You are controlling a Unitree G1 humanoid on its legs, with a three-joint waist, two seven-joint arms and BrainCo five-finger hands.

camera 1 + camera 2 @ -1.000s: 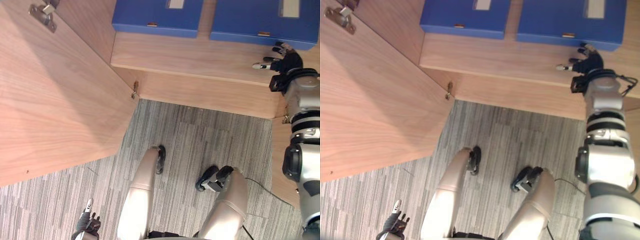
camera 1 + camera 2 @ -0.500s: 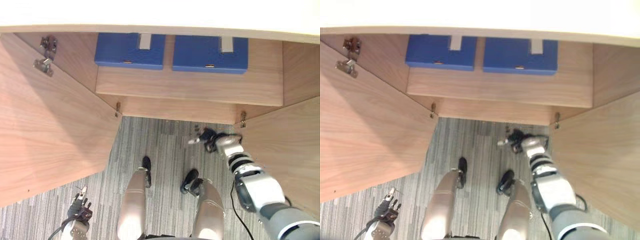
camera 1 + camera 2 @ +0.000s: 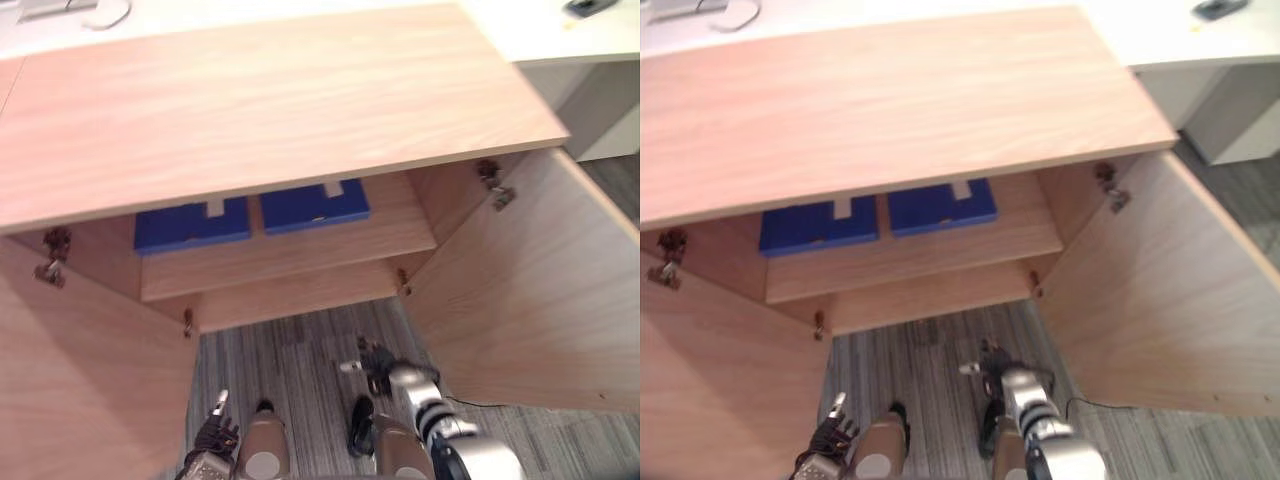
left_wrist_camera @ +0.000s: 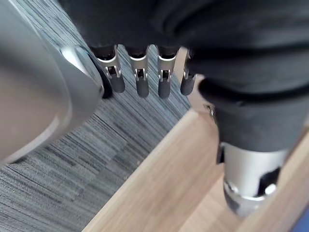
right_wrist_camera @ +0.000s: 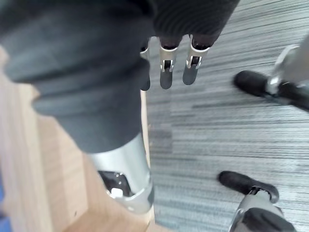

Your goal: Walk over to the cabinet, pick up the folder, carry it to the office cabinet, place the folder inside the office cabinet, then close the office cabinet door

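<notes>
Above and beyond my right hand, hanging empty with fingers straight like my left hand, a blue folder lies flat on the cabinet shelf beside its twin, likely stiff, light and slick, best gripped by its near edge.

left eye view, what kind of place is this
Most likely an office. A low wooden cabinet stands with both doors open, two blue folders lie on its shelf, and the floor is grey striped carpet.
</notes>
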